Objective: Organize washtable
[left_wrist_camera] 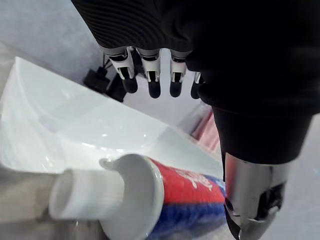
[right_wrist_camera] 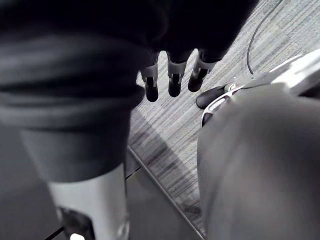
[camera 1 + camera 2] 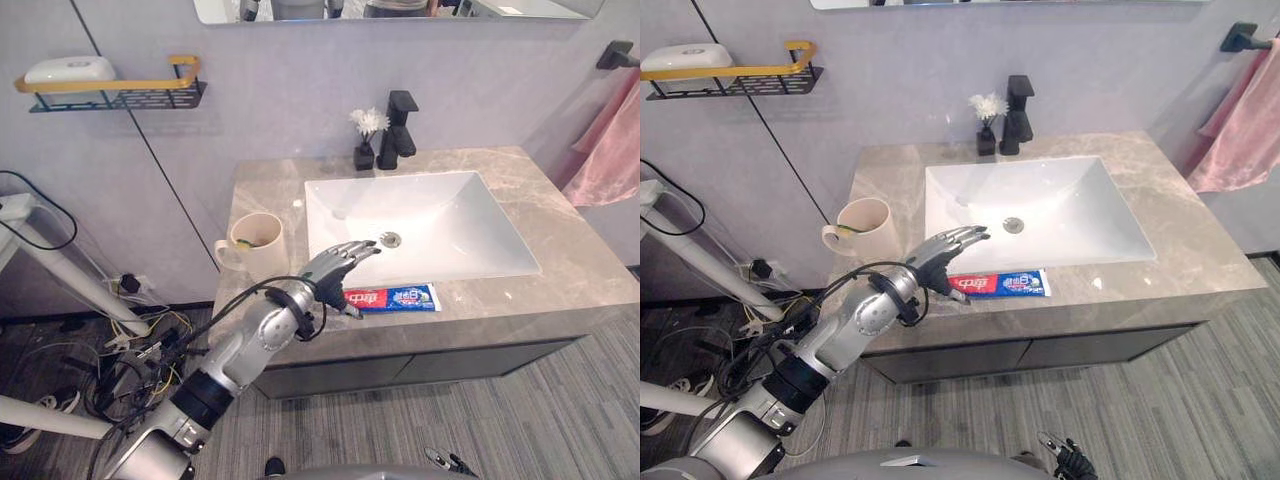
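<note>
A red, white and blue toothpaste tube (image 3: pixel 398 298) lies flat on the grey marble counter (image 3: pixel 560 200), along the front rim of the white sink (image 3: pixel 420 225). Its white cap (image 1: pixel 82 194) points toward my left hand (image 3: pixel 335 268). That hand hovers just above the cap end, open, with fingers (image 1: pixel 150 75) stretched out over the basin edge and the thumb (image 1: pixel 255 200) beside the tube, nothing held. A cream mug (image 3: pixel 256 245) stands on the counter's left front, just left of the hand. My right hand (image 2: pixel 172 75) hangs open above the floor.
A black faucet (image 3: pixel 400 125) and a small black vase with white flowers (image 3: pixel 367 138) stand behind the sink. On the left wall a shelf (image 3: pixel 115 92) carries a white soap dish. A pink towel (image 3: pixel 610 150) hangs at the right.
</note>
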{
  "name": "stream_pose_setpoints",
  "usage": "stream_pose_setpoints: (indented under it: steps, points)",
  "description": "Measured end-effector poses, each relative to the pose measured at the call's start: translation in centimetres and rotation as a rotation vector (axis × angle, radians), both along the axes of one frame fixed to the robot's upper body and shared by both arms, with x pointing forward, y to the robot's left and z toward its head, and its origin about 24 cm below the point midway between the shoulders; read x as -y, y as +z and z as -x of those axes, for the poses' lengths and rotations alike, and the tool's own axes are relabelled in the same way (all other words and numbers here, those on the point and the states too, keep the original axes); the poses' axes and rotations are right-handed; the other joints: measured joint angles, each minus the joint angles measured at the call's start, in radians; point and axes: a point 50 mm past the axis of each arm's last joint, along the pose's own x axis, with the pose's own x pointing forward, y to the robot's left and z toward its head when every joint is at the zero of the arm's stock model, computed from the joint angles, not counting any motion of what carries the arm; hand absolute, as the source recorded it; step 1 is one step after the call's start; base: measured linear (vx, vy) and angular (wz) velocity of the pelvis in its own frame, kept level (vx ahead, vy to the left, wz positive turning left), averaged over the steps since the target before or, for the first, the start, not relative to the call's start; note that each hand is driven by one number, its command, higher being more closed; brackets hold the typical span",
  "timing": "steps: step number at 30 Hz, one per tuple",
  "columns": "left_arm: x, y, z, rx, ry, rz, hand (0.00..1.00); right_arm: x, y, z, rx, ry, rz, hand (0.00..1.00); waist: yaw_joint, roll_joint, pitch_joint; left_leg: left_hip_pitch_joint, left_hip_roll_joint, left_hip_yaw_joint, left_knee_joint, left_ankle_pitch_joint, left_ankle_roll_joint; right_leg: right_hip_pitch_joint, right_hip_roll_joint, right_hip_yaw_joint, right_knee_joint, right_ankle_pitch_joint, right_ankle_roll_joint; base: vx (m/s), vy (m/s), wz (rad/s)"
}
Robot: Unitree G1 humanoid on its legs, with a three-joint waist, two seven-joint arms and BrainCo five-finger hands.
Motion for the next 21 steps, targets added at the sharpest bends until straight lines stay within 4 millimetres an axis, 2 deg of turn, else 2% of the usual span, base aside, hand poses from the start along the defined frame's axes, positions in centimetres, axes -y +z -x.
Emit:
stream_pose_setpoints:
  steps: [9,10,21]
  points:
    - [0.3,-1.0,0.2,-0.039,-0.012,-0.020,0.00,0.0,0.0,0.0,0.000,0.000,0.001,0.00,-0.002,0.003,0.002,0.001,0.001,0.002,0.000,-0.003,-0.001,0.004,0.001,-0.002,-0.005,0.001,0.001,0.00,0.000,0.00]
    - [0.4,-1.1,0.3,-0.045,-0.016,-0.022,1.00,0.0,0.0,0.0,0.000,0.000,0.002,0.00,-0.002,0.003,0.002,0.001,0.000,0.002,0.000,-0.003,0.000,0.003,0.001,-0.002,-0.005,0.001,0.001,0.00,0.000,0.00]
    - [1.4,-1.7,0.7,-0.078,-0.050,-0.003,1.00,0.1,0.0,-0.1,-0.004,-0.003,0.010,0.00,-0.004,0.007,0.004,0.001,0.001,0.006,-0.001,-0.007,-0.001,0.001,0.001,0.001,-0.006,0.001,0.001,0.00,0.000,0.00]
